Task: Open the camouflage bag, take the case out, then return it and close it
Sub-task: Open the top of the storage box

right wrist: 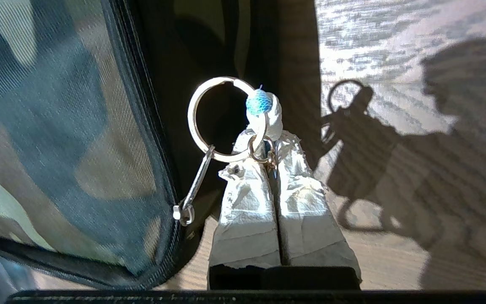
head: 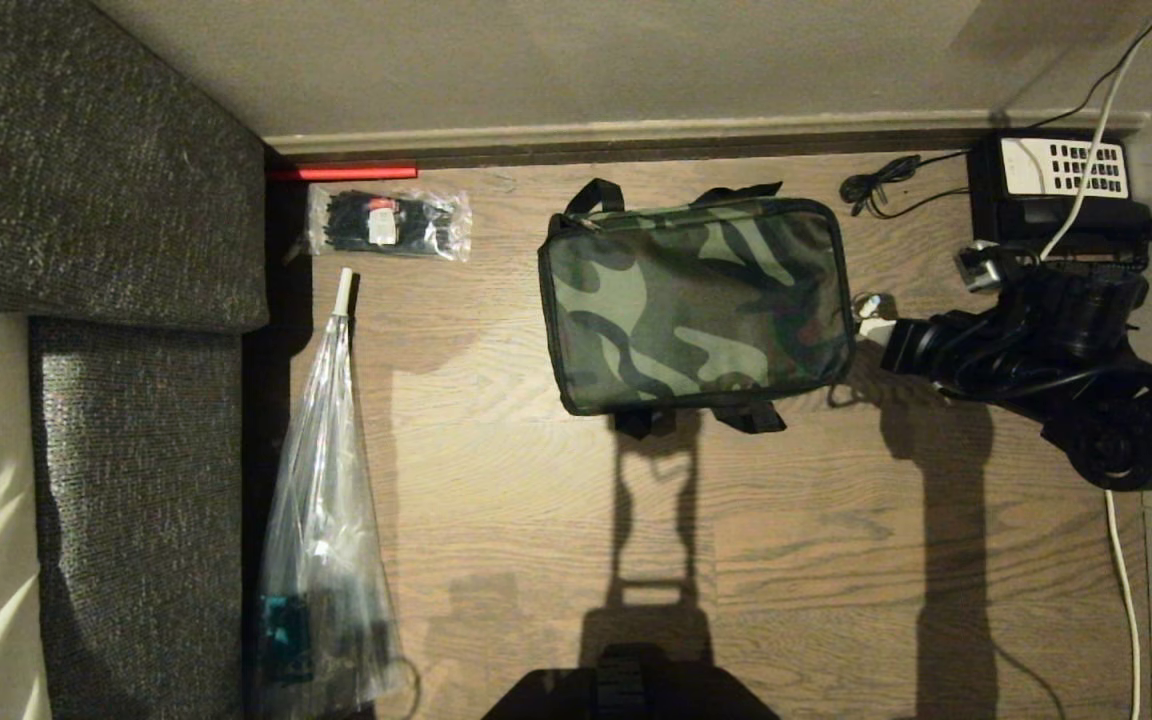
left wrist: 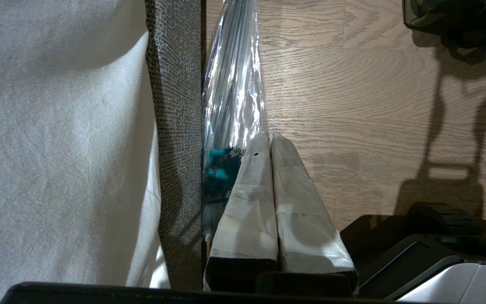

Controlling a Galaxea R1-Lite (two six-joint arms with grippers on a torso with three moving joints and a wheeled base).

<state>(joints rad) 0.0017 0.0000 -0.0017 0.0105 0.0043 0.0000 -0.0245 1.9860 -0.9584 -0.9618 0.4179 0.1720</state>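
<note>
So the camouflage bag [head: 696, 305] sits zipped shut on the wood floor [head: 536, 500], close to the far edge by the baseboard, lid side up; its black straps stick out at the far and near sides; no sign of the case, can't tell from here whether it's inside.

Right gripper [right wrist: 268, 139] is parked right at the bag's right-hand end; its white-taped fingers [right wrist: 247, 211] are pressed together and pinching the small ring with the blue bead [right wrist: 259, 102] on it; that's linked to the big key ring [right wrist: 222, 120], which hangs off the zipper pull [right wrist: 192, 190] at the corner of the bag.

Left gripper [left wrist: 270, 139] is doing nothing down by the near left part of the floor; fingers pressed together, holding nothing; pointing at a folded clear plastic umbrella [head: 321, 520] lying along the grey couch [head: 86, 200].

Other stuff: a clear packet of black items [head: 388, 222] near the far left corner of the floor, a red strip [head: 341, 173] at the baseboard beside it; black telephone with white keypad [head: 1061, 180] in the far right corner, cables [head: 876, 185] trailing.
</note>
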